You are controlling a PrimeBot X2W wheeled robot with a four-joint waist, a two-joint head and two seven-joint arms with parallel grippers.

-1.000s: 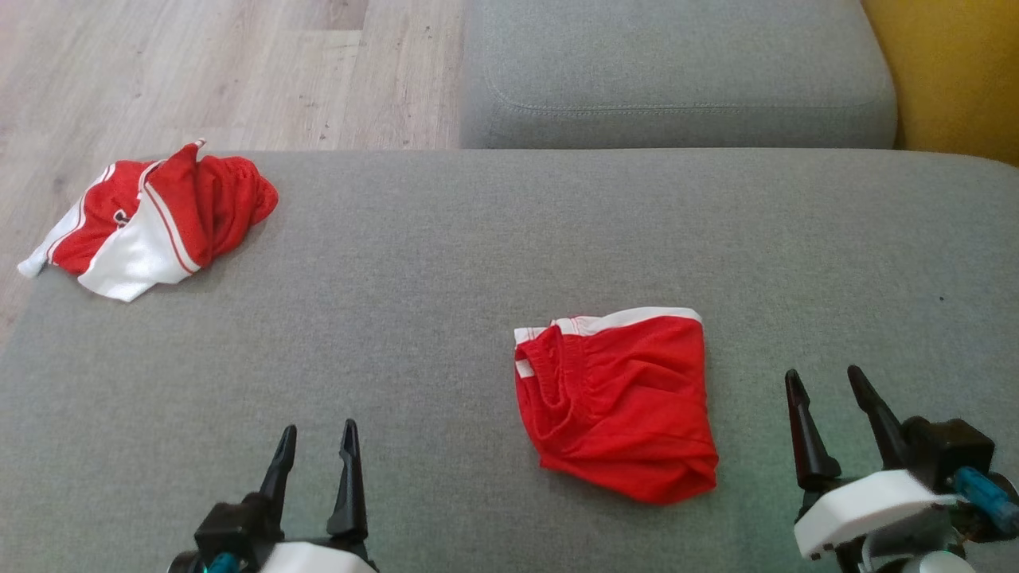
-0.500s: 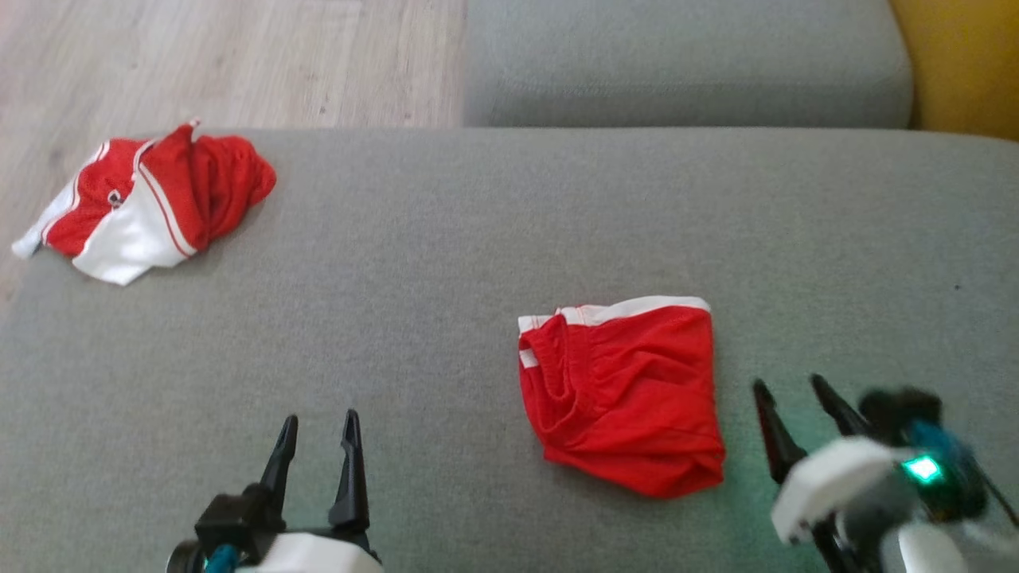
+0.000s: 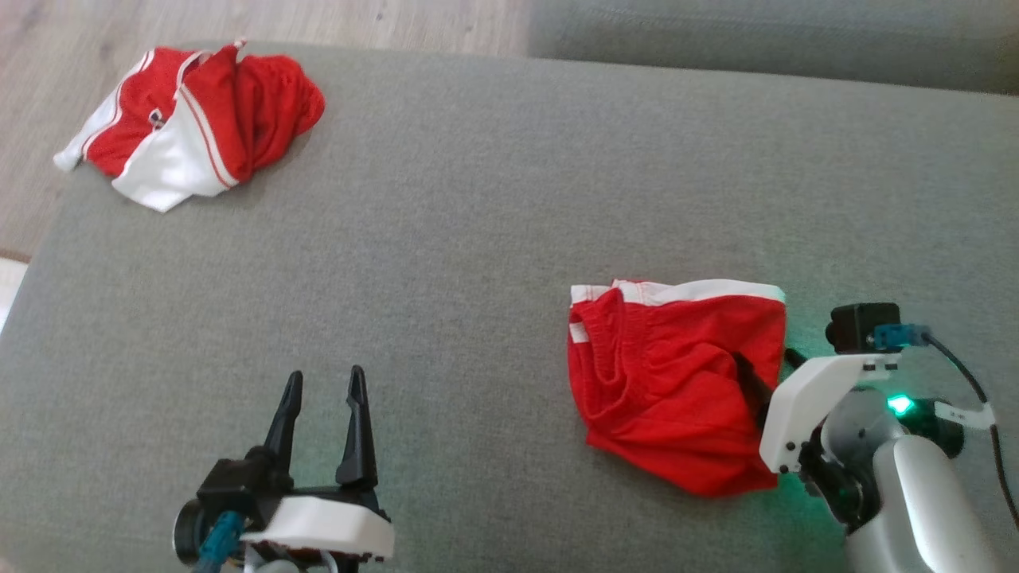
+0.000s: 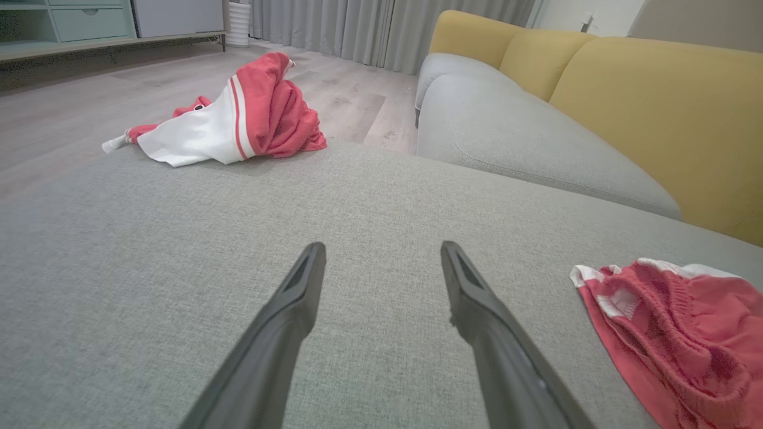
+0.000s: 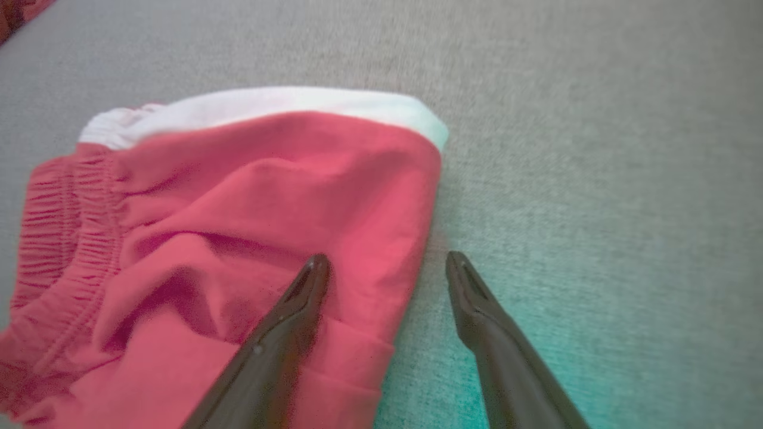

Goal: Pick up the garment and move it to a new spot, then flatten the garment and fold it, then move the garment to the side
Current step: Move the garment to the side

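Grey cushion, red garment, yellow backrest

Head camera: high, looking steeply down on the grey cushion. Left wrist camera: low over it, facing across toward the floor. Right wrist camera: close above the folded red shorts, which all three views share.

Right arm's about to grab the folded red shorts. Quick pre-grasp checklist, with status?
1. Right gripper open: ok.
2. Its jaws straddle the right edge of the red shorts, one finger over cloth, one over the cushion: ok.
3. Fingertips down on the fabric: cannot tell.
4. Left gripper open, apart from the shorts: ok.
5. Crumpled garment far from the grasp spot: ok.
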